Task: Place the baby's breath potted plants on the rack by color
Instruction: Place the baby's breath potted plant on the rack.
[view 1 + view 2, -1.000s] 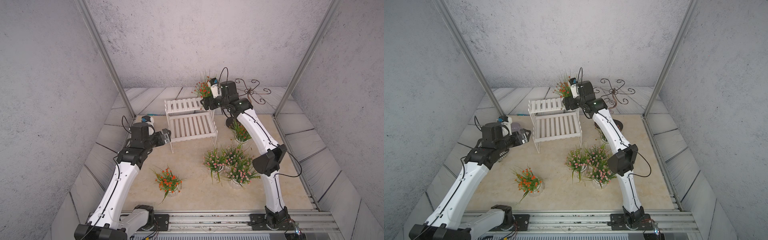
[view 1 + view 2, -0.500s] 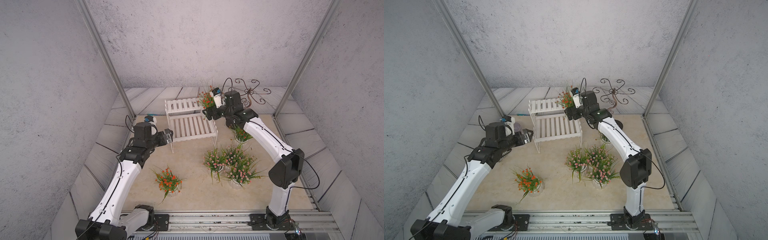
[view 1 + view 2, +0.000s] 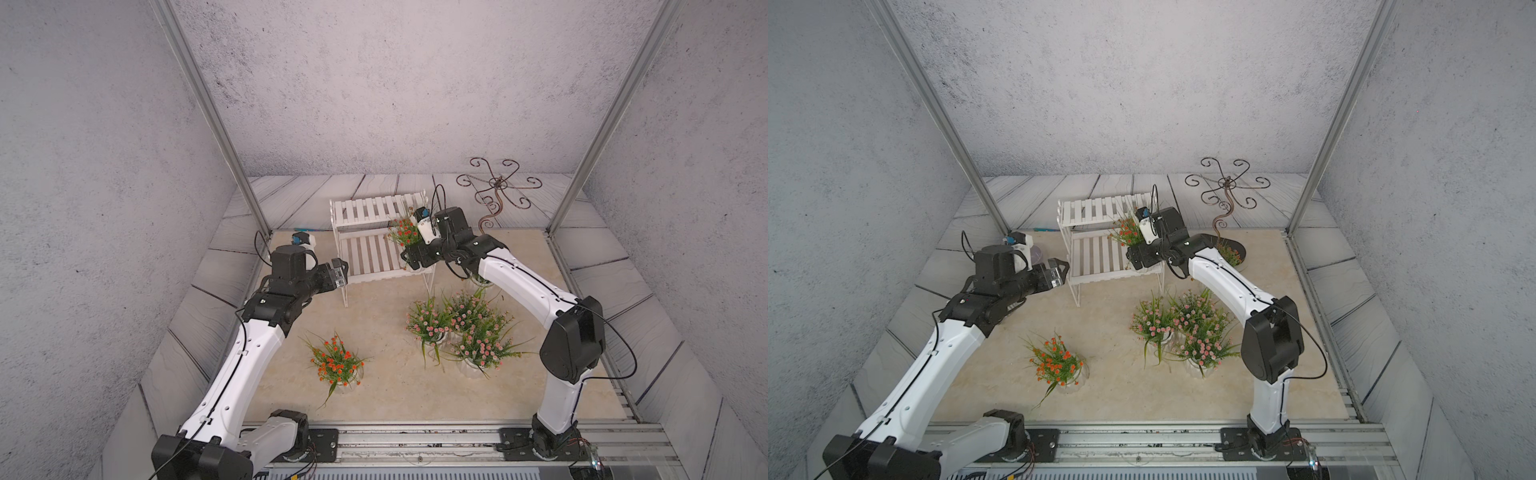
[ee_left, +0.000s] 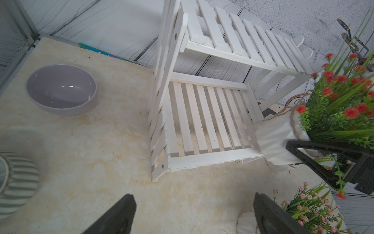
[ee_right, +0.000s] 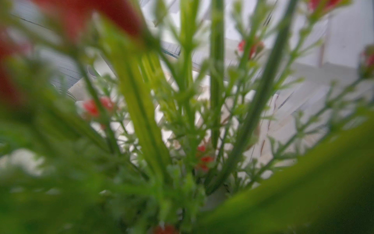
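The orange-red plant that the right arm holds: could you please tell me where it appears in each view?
Both top views: orange-red plant mid-picture, over the right end of the rack.
Left wrist: at the frame's edge, beyond the lower tier's end.
Right wrist: its blurred stems fill the frame.
Shared landmark: the white slatted rack, seen in every view.

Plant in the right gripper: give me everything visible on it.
The orange-red plant has green grassy leaves and tiny orange-red flowers in a white ribbed pot with twine round its rim. The right gripper is closed on the pot, a black finger across its side. It is at the lower tier of the rack, the end nearer the right arm; whether it rests on the slats I cannot tell.
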